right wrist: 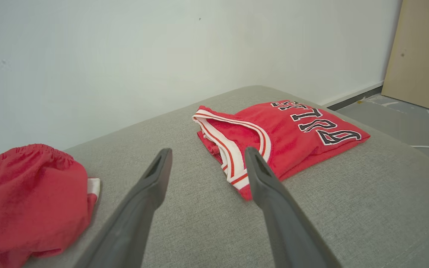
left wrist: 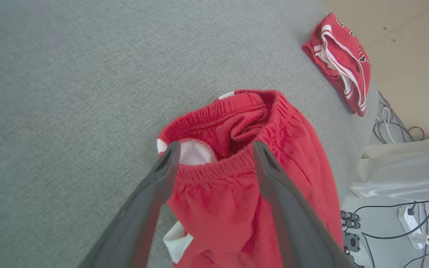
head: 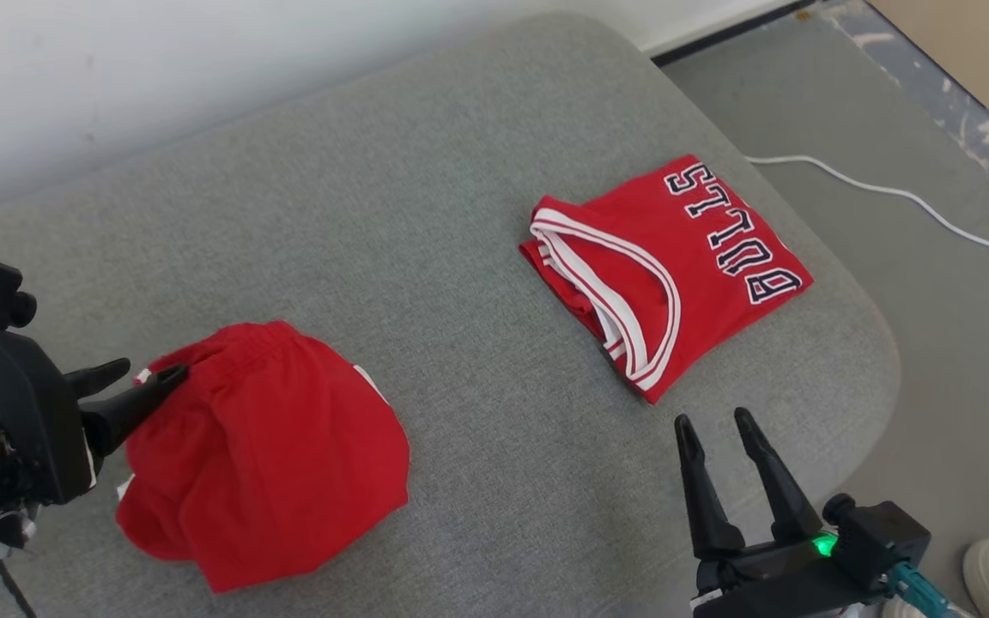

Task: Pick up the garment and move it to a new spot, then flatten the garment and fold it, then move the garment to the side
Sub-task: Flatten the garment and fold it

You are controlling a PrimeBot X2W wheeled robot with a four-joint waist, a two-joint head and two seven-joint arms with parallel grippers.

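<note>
Seen from the head, crumpled red shorts (head: 271, 446) lie on the left of the grey cushion (head: 426, 215), with the left end effector (head: 155, 371) spread wide at their waistband. A folded jersey (head: 683, 266) lies to the right. The left wrist view has the fingers on either side of the elastic waistband. The right wrist view has the right end effector (right wrist: 207, 150) wide apart, just short of the jersey.

Grey fabric seat (head: 460, 172) w/ rounded corners, white wall (head: 117, 69) behind at far side. Grey floor (head: 958, 326) on right, white cable (head: 889, 193) across it. Tan board (right wrist: 419, 56) far right.
</note>
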